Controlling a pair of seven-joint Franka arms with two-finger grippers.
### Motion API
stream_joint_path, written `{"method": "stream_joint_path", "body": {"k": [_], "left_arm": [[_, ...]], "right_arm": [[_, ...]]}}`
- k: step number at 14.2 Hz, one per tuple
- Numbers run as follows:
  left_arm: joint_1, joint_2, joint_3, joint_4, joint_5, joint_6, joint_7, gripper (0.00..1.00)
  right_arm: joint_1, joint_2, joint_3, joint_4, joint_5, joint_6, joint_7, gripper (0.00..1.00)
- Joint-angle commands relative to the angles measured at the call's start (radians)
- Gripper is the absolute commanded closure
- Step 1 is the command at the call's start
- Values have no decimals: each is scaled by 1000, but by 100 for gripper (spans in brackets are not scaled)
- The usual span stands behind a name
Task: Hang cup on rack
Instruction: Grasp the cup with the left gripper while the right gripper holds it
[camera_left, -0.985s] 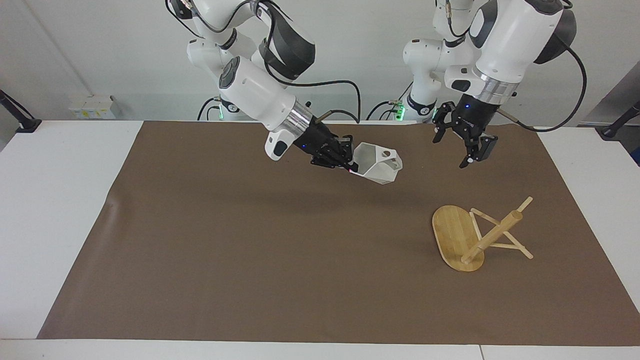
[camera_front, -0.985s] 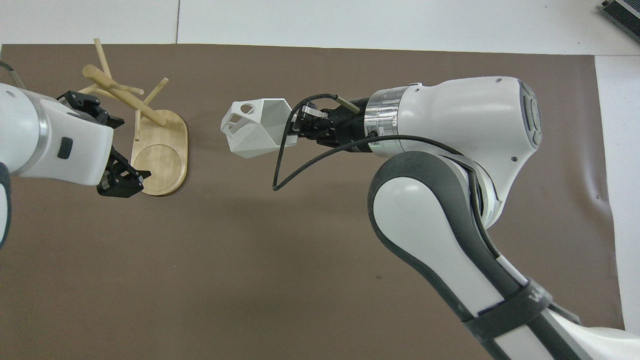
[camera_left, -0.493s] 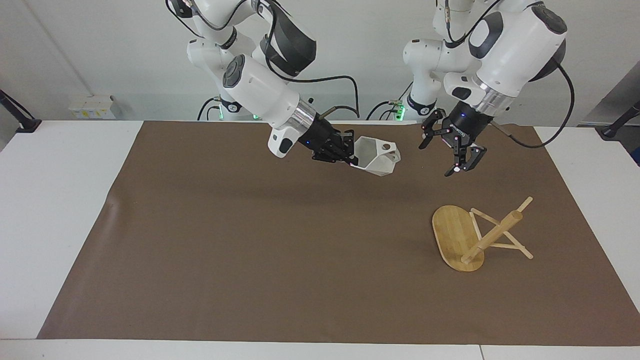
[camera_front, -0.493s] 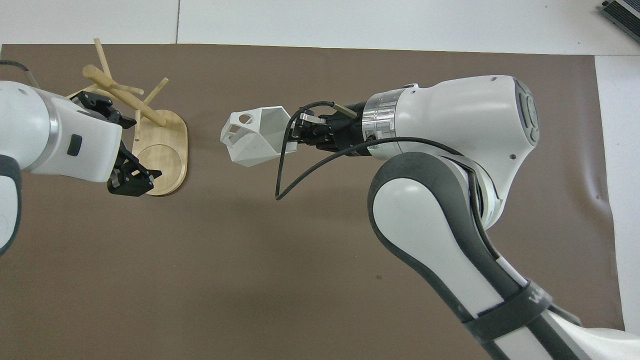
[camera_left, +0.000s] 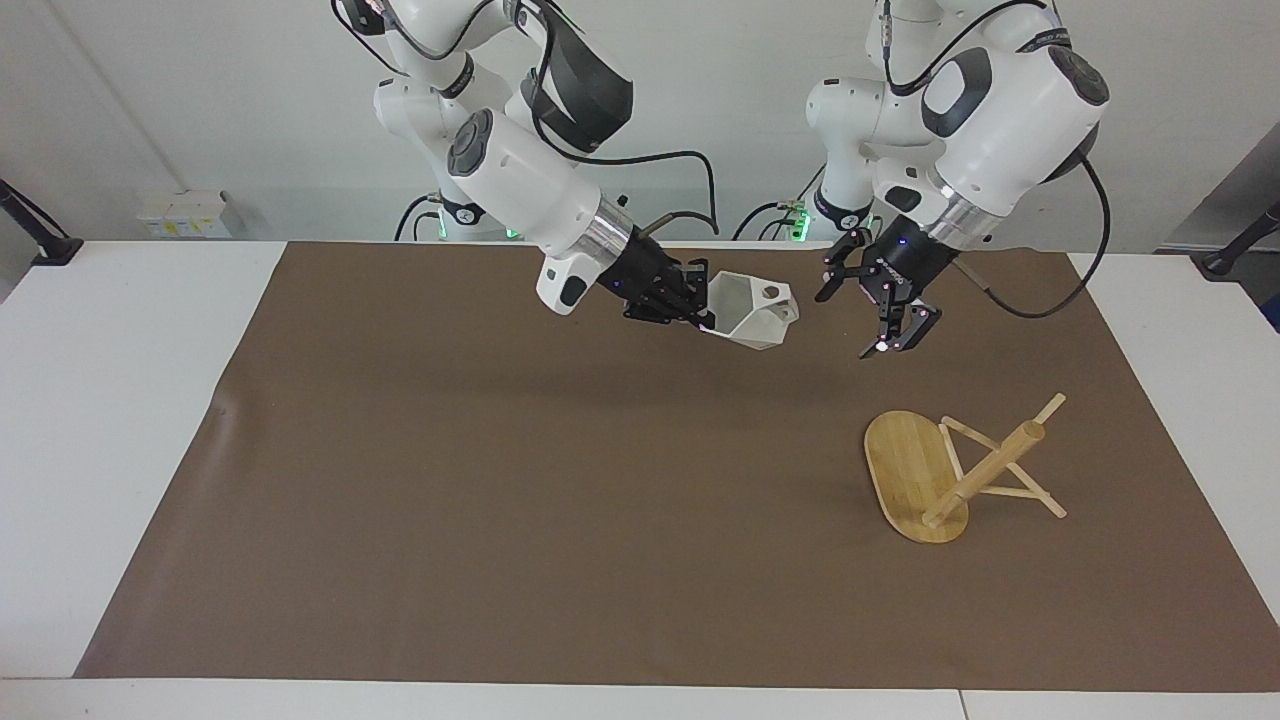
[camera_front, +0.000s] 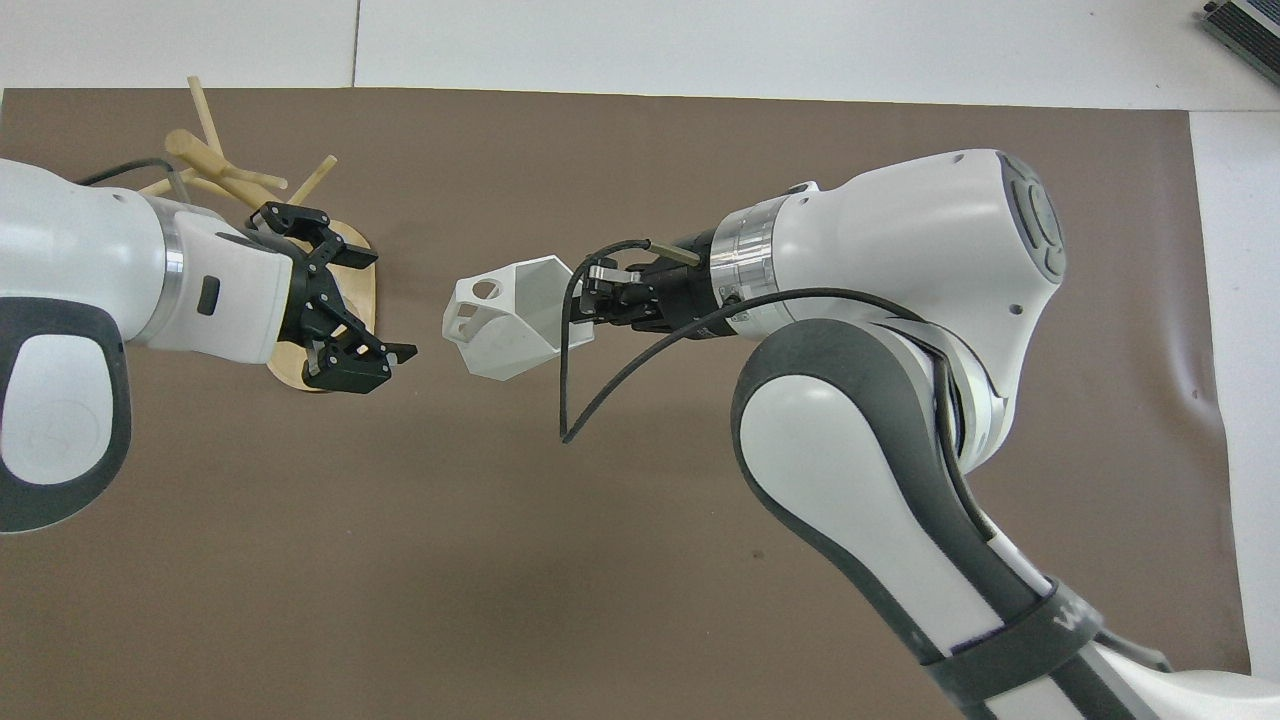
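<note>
The likeliest failure, judging from this layout, was a fumbled handover: the light bamboo mug rack (camera_left: 955, 470) stood upright on the brown-covered counter (camera_left: 500, 500), toward the left arm's end, so a peg could take a cup. The right hand (camera_left: 700, 312) gripped the small white faceted cup (camera_left: 752, 310) by its rim, in the air, handle pointing toward the left hand (camera_left: 868, 310), which hung wide open just beside it.

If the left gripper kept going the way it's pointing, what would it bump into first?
Probably the small white faceted cup that the right gripper holds in the air. In the overhead view the open left gripper points straight at the cup's handle end. The facing view leaves their heights unclear, so it might pass just under.
</note>
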Motion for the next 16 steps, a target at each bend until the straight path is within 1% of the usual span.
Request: {"method": "stream_joint_path", "body": {"k": [1,2,5,8,10,11,13,16], "left_arm": [[-27,-40,10,-84,-94,69,76,0],[-34,-38,10,-101,-126,89,116,0],[-47,-12,10,-105,-192,129,204,0],[-47,0,10,-105,-237,131,228,0],[-56,11,10,-105,-293,132,276,0],[-59,16,10,-105,-304,134,282,0],[-60,17,10,-104,-327,134,282,0],[-59,25,10,-99,-349,135,281,0]], "right_arm": [[-6,-27,3,-25,-12,-5,-16,100],[-6,-27,3,-23,-11,-3,-16,100],[-6,-22,3,-19,-8,17,-11,100],[-6,-21,3,-16,8,24,-7,100],[-6,-18,4,-16,11,56,-4,100],[-4,-16,4,-14,12,78,2,100],[-3,-15,4,-14,69,110,12,100],[-3,-15,4,-14,80,119,10,100]]}}
